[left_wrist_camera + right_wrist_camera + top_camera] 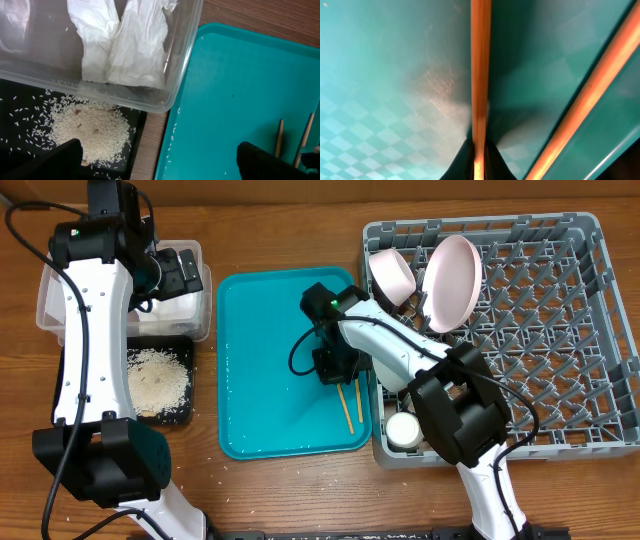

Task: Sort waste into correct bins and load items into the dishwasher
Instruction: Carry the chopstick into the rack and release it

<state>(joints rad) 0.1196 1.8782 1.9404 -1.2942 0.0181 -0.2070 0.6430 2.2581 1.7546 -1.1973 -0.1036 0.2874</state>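
The right gripper (334, 366) is down on the large teal plastic tray (260, 360), and its two fingers are pressed together on one thin wooden chopstick (480, 75). The second wooden chopstick (590, 95) lies free on the tray just beside it, at an angle. It does not touch the fingers, so I judge that only one stick will come up.

In the overhead view the grip sits near the middle of the stick and not at its end. A thin round stick held like this may still tilt when it is lifted. The lift should therefore be slow and straight up, until the low tip is free of the tray and of the other stick. After that the arm must carry it over the lattice wall of the large grey plastic dish rack (560, 380). There it should go down between the pegs, away from the small white cup (403, 430), so that it does not slip through the grid.

The left gripper (157, 161) hangs wide apart and holds nothing, above the clear plastic tub (185, 55) with the crumpled white paper napkins (135, 45). The white rice grains (90, 130) lie in the shallow black tray (136, 120).
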